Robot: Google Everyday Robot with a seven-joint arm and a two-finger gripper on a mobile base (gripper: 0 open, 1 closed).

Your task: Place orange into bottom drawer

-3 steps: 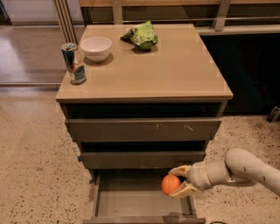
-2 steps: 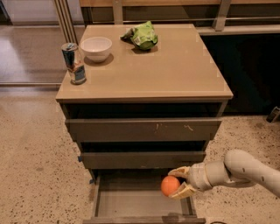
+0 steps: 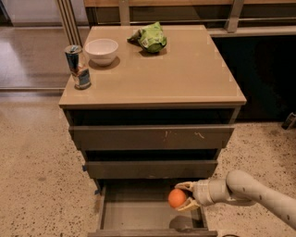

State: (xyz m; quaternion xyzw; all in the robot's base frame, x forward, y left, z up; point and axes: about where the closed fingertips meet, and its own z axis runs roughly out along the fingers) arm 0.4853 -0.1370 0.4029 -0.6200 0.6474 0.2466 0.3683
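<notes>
Bright-orange and clamped in the end effector (image 3: pixel 183 197), the orange (image 3: pixel 176 198) hangs over the open bottom drawer (image 3: pixel 129 215), toward the side the arm reaches in from, so the carry looks done and only lowering and release seem left.

Looks to me like an office or lab break area, not a home: speckled beige terrazzo floor (image 3: pixel 32 176), wood-and-metal railing (image 3: pixel 236 14) at the back. Grey-brown three-drawer cabinet (image 3: pixel 152 138) w/ a tan top acts as the table, carrying a blue drinks can (image 3: pixel 77 66), white bowl (image 3: pixel 101 50) & crumpled green snack bag (image 3: pixel 151 37). My gripper (image 3: pixel 179 197) is low right, over the open bottom drawer (image 3: pixel 138 215), jaws round the small bright orange (image 3: pixel 175 199).
</notes>
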